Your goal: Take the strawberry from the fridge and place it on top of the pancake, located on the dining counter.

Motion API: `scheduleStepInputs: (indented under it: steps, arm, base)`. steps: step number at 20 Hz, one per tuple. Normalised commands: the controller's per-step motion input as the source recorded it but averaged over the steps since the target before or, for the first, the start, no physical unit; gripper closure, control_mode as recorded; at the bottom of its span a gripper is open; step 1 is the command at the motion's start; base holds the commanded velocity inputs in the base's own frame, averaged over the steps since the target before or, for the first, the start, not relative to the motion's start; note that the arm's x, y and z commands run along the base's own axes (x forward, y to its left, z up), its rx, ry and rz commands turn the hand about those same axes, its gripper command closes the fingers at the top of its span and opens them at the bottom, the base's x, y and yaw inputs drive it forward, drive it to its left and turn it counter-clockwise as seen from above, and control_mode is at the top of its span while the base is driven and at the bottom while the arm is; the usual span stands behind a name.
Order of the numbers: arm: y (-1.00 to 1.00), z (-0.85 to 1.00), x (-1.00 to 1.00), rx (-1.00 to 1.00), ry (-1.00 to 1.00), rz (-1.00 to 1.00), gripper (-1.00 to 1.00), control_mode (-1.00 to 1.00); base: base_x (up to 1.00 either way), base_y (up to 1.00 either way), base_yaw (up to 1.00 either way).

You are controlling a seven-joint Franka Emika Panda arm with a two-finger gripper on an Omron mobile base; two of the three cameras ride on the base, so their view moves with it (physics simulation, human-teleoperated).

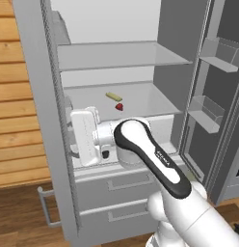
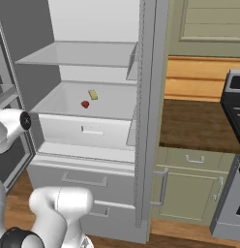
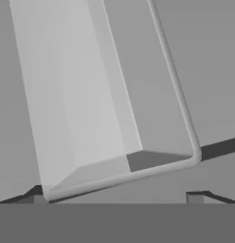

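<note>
The strawberry (image 1: 119,106) lies on the shelf, seemingly beyond the gripper (image 3: 117,198).

Both base views look forward and down from behind the arm into the open fridge (image 1: 116,58), the left one angled rightward, the right one angled leftward, sharing its shelves, crisper and lower drawers, while the tilted hand view sits very near a grey fridge compartment.
</note>
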Motion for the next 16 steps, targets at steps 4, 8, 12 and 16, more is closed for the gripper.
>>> scheduleStepInputs:
  steps: [4, 8, 12, 16]
  arm:
    - [0.11, 0.00, 0.00, -0.01, 0.05, 0.00, -1.00, -1.00]
    - [0.28, 0.00, 0.00, -0.01, 0.00, -0.02, -1.00, -1.00]
    - [0.05, 0.00, -0.03, -0.01, 0.00, 0.00, -1.00, -1.00]
    - [-0.54, 0.01, -0.38, 0.00, 0.00, 0.00, -1.00, -1.00]
  base:
    - [0.00, 0.00, 0.00]
    - [0.00, 0.00, 0.00]
    - [0.00, 0.00, 0.00]
    - [0.00, 0.00, 0.00]
